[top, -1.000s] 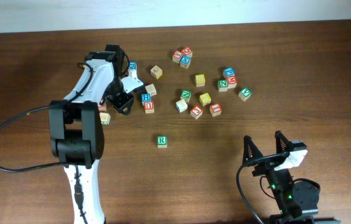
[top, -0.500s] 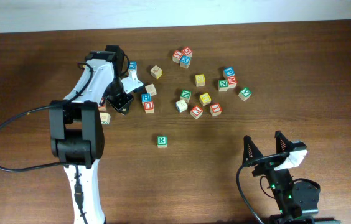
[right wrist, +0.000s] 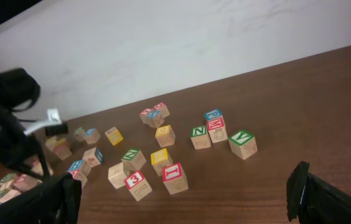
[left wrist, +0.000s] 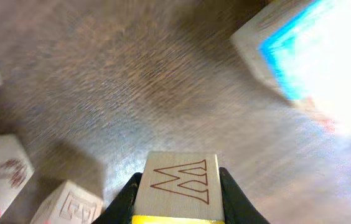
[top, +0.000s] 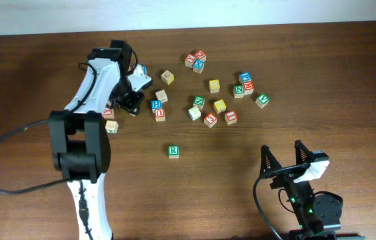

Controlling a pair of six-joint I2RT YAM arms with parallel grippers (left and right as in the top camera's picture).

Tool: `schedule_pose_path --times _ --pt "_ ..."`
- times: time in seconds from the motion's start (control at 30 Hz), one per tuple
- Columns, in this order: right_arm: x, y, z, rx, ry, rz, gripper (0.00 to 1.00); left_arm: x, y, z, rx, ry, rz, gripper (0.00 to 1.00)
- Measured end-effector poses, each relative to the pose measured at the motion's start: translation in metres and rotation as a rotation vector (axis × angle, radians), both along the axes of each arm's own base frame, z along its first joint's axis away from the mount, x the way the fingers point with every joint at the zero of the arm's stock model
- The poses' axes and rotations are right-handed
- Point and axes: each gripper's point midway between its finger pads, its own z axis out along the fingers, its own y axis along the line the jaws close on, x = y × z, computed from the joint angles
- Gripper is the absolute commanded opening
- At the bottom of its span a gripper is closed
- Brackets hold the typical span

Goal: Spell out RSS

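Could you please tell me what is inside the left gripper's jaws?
The left gripper clamps a yellow-edged cube showing a carved zigzag side; its other faces are hidden.

The green-edged cube [top: 173, 151] at lower centre is showing a white R on green; the pale yellow-edged cube [left wrist: 177, 186] is showing a brown-outlined letter.

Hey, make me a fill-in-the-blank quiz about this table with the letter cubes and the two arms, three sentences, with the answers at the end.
1. The left end effector grips a wooden cube whose lower edge is coloured ___.
2. The green-edged cube lying apart from the other cubes shows the letter ___.
3. The right end effector holds nothing, and its jaws are ___.

Missing words: yellow; R; open
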Motion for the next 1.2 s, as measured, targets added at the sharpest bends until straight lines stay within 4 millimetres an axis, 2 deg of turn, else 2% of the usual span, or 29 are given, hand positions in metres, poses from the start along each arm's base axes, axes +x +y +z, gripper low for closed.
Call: schedule_pose_path --times 0.1,0.17,0.27,0.33,0.4,0.43,0.6,0.7,0.77,0.87,1.03,1.13,1.2 --pt "0.000 0.000 0.000 0.000 0.000 0.000 0.98 0.004 -0.011 0.033 -0.069 -0.063 0.065 0.15" --pt "0.000 0.000 0.000 -0.001 0.000 0.000 0.98 0.007 -0.026 0.077 -0.175 -0.137 0.149 0.15" --pt "0.000 0.000 0.000 0.000 0.000 0.000 0.98 -0.001 -0.050 0.128 -0.348 -0.160 0.261 0.15" --pt "0.000 0.000 0.000 0.000 0.000 0.000 0.98 -0.012 -0.066 0.147 -0.442 -0.116 0.324 0.15" --pt "0.000 0.000 0.000 0.000 0.000 0.000 0.98 -0.024 -0.082 0.152 -0.493 -0.039 0.385 0.15" --pt "0.000 0.000 0.000 0.001 0.000 0.000 0.98 -0.027 -0.086 0.152 -0.497 -0.016 0.413 0.15" --pt "0.000 0.000 0.000 0.000 0.000 0.000 0.98 -0.061 -0.146 0.151 -0.508 0.100 0.367 0.15" --pt "0.000 0.000 0.000 0.000 0.000 0.000 0.98 -0.083 -0.171 0.134 -0.412 0.130 0.374 0.15" --pt "0.000 0.000 0.000 0.000 0.000 0.000 0.98 -0.097 -0.178 0.116 -0.286 0.119 0.418 0.15" --pt "0.000 0.000 0.000 0.000 0.000 0.000 0.98 -0.104 -0.188 0.092 -0.156 0.046 0.495 0.15" --pt "0.000 0.000 0.000 0.000 0.000 0.000 0.98 -0.116 -0.214 0.057 -0.083 -0.064 0.564 0.16" --pt "0.000 0.000 0.000 0.000 0.000 0.000 0.98 -0.133 -0.217 0.033 -0.024 -0.100 0.580 0.16" --pt "0.000 0.000 0.000 -0.001 0.000 0.000 0.98 -0.139 -0.210 0.023 0.019 -0.115 0.602 0.15"
